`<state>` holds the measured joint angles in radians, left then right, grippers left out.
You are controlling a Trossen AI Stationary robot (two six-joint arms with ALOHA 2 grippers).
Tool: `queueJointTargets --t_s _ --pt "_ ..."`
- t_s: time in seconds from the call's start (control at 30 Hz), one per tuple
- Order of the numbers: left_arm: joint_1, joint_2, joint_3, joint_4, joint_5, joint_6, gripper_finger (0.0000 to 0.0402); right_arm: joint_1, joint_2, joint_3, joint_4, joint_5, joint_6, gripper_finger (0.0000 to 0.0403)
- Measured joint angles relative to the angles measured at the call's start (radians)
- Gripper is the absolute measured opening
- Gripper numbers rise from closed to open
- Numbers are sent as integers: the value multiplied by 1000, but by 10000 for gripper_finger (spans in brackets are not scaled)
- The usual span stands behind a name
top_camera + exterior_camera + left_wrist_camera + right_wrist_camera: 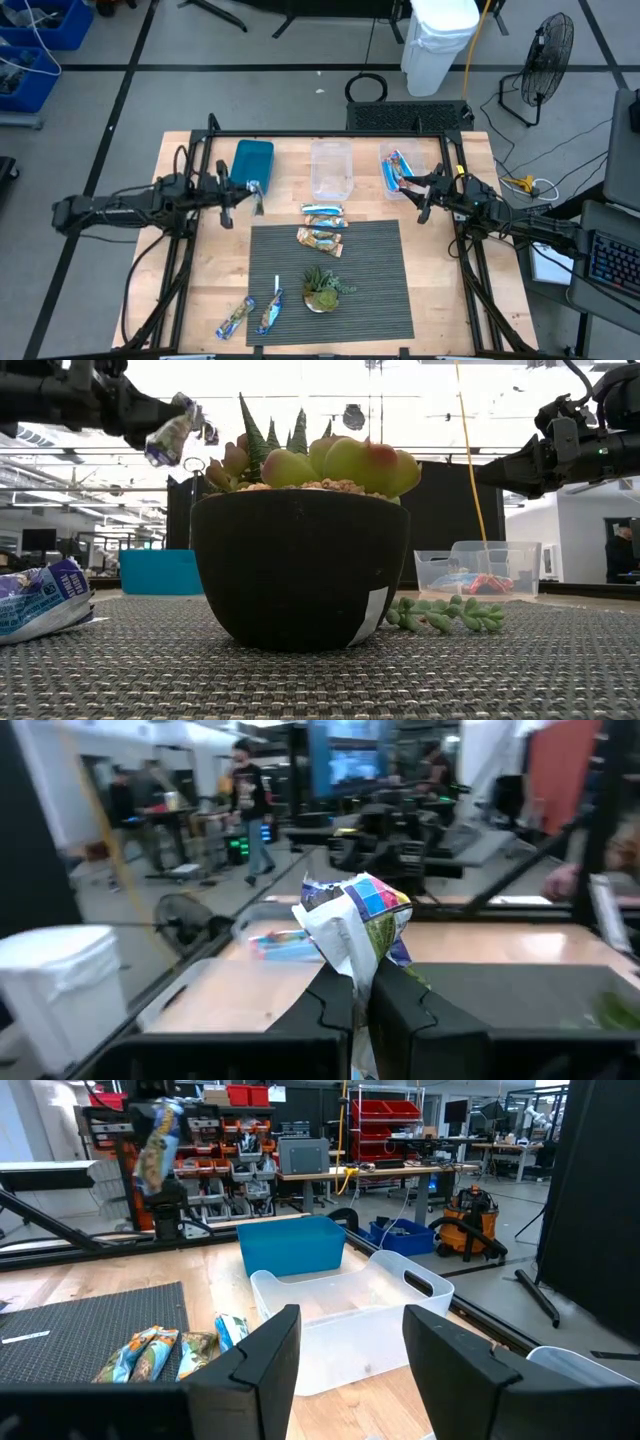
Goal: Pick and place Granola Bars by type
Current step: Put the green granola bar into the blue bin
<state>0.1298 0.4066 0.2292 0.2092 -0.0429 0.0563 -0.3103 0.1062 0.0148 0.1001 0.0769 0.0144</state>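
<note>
Table [440,290]: wooden top with my two arms reaching in from either side, and a dark ribbed mat [375,280] laid across the middle.
Bins: three along the far edge, a blue bin [252,161] on my left, a clear bin [331,168] in the middle, and another clear bin [400,170] on my right that already has a blue-and-red bar inside.
Plant [323,288]: little succulent in a dark pot, sitting on the mat.
My left gripper [256,196]: up off the table just beside the blue bin, fingers [330,1010] pinched tight on a granola bar [355,925], which is crumpled, shiny, white with colourful patches, and sticks up out of the grip.
My right gripper [415,195]: hanging by the right-hand clear bin, fingers [255,1355] partly open, nothing between them.
Loose bars on the mat: a silvery-blue bar [323,210] right at the mat's far edge, with three tan-and-blue bars [320,239] just nearer.
Loose bars near the front: two blue bars [250,316] at the mat's near left corner, one on the wood, one on the mat edge.
White stick [277,285]: thin, lying on the mat near those.
</note>
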Motion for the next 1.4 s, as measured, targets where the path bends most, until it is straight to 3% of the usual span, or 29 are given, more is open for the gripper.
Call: queueJointTargets --t_s 0.23,0.47,0.8,1.4 --pt "155 -1 -45 26 50 -73 14 0 0 0 0 0 0 169" --pt "321 -1 -46 48 34 -160 14 0 0 0 0 0 0 169" --pt "499 17 -46 50 -212 -357 14 0 0 0 0 0 0 169" --pt "558 414 -45 23 -181 -356 13 0 0 0 0 0 0 169"
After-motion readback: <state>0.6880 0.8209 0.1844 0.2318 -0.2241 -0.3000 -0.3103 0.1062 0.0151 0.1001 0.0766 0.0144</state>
